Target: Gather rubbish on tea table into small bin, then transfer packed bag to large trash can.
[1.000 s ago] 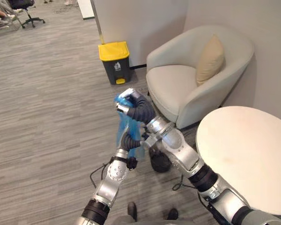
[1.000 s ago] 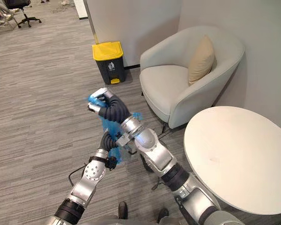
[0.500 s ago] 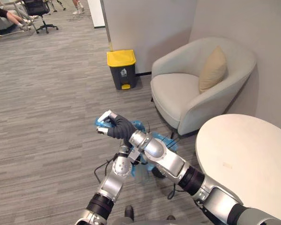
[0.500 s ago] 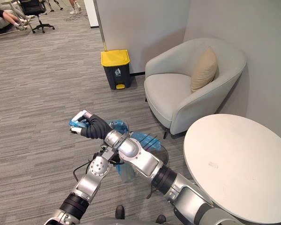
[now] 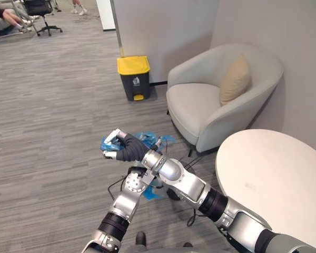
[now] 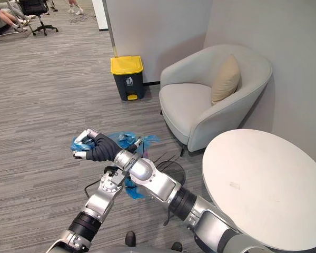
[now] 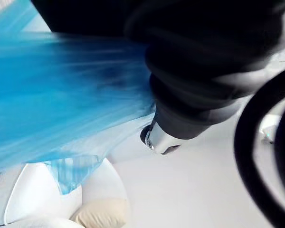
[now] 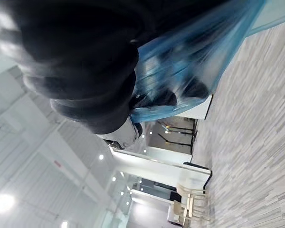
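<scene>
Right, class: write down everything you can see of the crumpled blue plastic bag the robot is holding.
The crumpled blue plastic bag is thin, translucent film, bunched and wrinkled rather than spread out. One end is gripped in the curled fingers of the right hand, with a tuft poking out past the fist. From there it trails along the top of the right forearm, and more of it hangs below the arm. The left hand lies close against the film. The bag is held in the air above the grey carpet.

The blue bag (image 5: 149,138) is thin crinkled plastic film — translucent, glossy. The floor (image 5: 52,105) is matt ribbed carpet. The armchair (image 5: 200,103) looks smooth, perhaps leatherette; its cushion (image 5: 234,80), cloth. The table (image 5: 274,179) is smooth and matt — the trash can (image 5: 133,79), hard plastic.
</scene>
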Tool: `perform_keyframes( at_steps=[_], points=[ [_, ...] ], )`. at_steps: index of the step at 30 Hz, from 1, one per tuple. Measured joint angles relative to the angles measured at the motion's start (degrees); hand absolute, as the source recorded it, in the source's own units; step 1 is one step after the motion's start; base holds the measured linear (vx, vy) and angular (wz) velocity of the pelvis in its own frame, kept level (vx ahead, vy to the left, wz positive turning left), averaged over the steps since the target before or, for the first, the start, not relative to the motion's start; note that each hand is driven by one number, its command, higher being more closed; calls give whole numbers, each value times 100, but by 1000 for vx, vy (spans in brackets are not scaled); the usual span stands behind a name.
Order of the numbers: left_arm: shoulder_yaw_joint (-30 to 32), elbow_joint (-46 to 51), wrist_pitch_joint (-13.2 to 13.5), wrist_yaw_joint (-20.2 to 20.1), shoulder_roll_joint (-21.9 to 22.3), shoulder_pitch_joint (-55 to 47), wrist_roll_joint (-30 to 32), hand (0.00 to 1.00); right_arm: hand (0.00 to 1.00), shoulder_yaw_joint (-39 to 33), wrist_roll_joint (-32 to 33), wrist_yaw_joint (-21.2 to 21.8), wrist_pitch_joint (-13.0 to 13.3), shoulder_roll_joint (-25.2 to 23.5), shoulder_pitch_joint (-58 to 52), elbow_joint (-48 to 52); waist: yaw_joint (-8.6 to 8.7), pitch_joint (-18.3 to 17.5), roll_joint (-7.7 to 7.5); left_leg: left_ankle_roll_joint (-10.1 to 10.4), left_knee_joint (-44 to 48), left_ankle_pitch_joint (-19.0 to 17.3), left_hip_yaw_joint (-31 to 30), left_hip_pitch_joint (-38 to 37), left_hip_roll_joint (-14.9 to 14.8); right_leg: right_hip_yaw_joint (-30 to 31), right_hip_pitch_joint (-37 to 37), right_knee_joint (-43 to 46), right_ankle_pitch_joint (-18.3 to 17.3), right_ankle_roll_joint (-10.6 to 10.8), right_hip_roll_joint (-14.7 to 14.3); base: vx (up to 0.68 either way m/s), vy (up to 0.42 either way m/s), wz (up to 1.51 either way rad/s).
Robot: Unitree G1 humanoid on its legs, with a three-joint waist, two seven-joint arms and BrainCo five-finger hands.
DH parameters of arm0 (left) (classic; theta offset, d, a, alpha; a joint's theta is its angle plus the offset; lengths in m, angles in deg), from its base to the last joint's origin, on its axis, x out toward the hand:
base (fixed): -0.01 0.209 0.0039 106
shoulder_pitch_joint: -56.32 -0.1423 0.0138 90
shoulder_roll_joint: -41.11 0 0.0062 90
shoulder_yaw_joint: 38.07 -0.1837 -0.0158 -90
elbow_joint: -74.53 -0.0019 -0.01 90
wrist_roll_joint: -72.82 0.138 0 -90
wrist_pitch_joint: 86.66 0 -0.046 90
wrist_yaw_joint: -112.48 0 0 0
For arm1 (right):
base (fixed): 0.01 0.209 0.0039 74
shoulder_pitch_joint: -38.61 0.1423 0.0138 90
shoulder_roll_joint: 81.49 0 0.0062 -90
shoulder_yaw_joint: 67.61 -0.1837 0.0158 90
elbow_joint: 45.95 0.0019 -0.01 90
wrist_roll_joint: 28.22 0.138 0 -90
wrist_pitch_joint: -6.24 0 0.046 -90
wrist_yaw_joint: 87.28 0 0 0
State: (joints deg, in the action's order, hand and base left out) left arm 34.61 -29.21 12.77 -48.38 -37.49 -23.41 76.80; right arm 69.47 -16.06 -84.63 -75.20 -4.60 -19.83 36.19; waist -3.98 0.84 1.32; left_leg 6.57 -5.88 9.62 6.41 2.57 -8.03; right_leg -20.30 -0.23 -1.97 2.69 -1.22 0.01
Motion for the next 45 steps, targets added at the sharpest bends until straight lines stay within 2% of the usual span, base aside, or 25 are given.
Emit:
perform_keyframes(
  at_steps=[4, 8, 11, 17, 23, 25, 27, 29, 34, 37, 41, 42, 43, 44, 45],
  points=[
    [451, 347, 50, -22, 38, -289, -107, 100, 0, -207, -724, 14, 16, 133, -93, 143, 4, -1, -2, 11, -2, 9, 86, -24, 24, 32, 0, -3, -4, 4, 5, 17, 26, -4],
    [824, 479, 121, -41, 42, -726, -114, 100, 0, -653, -1430, 2, 233, 658, -302, 597, 14, -5, -7, 10, -4, 8, 112, -32, 31, 48, 0, -14, -8, 11, 12, 9, 23, -2],
    [1101, 479, 122, -83, 24, -1102, -123, 100, 0, -897, -1997, -10, 351, 1223, -518, 766, 15, -5, -8, -1, -5, 0, 152, -38, 28, 76, -5, -31, -6, 13, 10, 10, 32, -5],
    [1403, 468, 121, -188, -27, -1500, -232, 100, 0, -1312, -2862, -83, 542, 1812, -1142, 1016, 6, -5, -8, -6, -6, -3, 166, -2, 30, 106, -10, -128, 17, 42, -4, 13, 15, -2],
    [1641, -77, 124, -400, -84, -1727, -337, 100, 0, -2246, -2735, -120, 631, 1896, -2414, 1039, 5, -5, -9, -12, -6, -18, 142, 39, 26, 106, -25, -156, 18, 43, 3, 39, 22, 1],
    [1750, -425, 123, -505, -86, -1874, -382, 100, 0, -2556, -2460, -91, 624, 1888, -2888, 889, 18, -5, -9, -27, -5, -35, 133, 75, 23, 109, -61, -157, 17, 43, 4, 17, 21, -1],
    [1842, -769, 110, -698, -133, -2092, -454, 100, 0, -2969, -2097, 122, 574, 1852, -3409, 306, 24, -3, -10, -11, -5, -24, 110, 98, 50, 99, -96, -134, 11, 45, 4, 27, 42, 2],
    [2002, -907, 110, -797, -139, -2207, -462, 100, 0, -3214, -2060, 156, 496, 1777, -3659, -231, 26, -3, -11, -12, -5, -24, 66, 114, 59, 57, -95, -128, -4, 52, 11, 14, 39, 11],
    [2291, -1057, 113, -1020, -136, -2525, -774, 100, 0, -3857, -2194, 106, 298, 1374, -3973, -1636, 38, 4, -6, -31, -5, -77, -21, 179, 94, -62, -100, -109, -73, 70, 42, 2, 37, 14],
    [2398, -1318, 108, -1159, -116, -2570, -881, 100, 0, -4064, -2298, 58, 163, 1220, -4068, -1902, 77, 47, 17, -26, -3, -80, -171, 306, 137, -242, -110, -68, -119, 98, 88, -14, 34, 27],
    [2459, -1343, 109, -1214, -112, -2659, -1065, 100, 0, -4187, -2316, -75, 152, 1054, -4053, -2015, 154, 122, 30, -28, 63, -78, -483, 551, 221, -651, -236, 215, -344, 182, 214, 23, 17, 60],
    [2462, -1344, 109, -1276, -114, -2616, -1121, 100, 0, -4238, -2299, -146, 137, 1045, -4040, -2039, 151, 208, 32, -80, 269, -109, -477, 763, 233, -889, -304, 399, -455, 199, 308, 38, 25, 105],
    [2476, -1348, 107, -1284, -115, -2516, -1175, 100, 0, -4274, -2291, -148, 107, 1041, -4011, -2069, 154, 282, -7, -350, 457, -278, -214, 921, 238, -1148, -324, 548, -540, 238, 449, 40, 34, 112],
    [2476, -1352, 107, -1285, -114, -2486, -1218, 100, 0, -4287, -2286, -149, 102, 1042, -4006, -2076, 155, 316, -47, -520, 523, -387, 52, 970, 230, -1281, -323, 607, -584, 292, 537, 87, 55, 116],
    [2475, -1362, 108, -1292, -109, -2457, -1243, 100, 0, -4316, -2276, -180, 103, 1048, -3977, -2102, 163, 342, -86, -652, 639, -470, 574, 975, 170, -1466, -321, 718, -631, 299, 668, 117, 58, 84]
  ],
)
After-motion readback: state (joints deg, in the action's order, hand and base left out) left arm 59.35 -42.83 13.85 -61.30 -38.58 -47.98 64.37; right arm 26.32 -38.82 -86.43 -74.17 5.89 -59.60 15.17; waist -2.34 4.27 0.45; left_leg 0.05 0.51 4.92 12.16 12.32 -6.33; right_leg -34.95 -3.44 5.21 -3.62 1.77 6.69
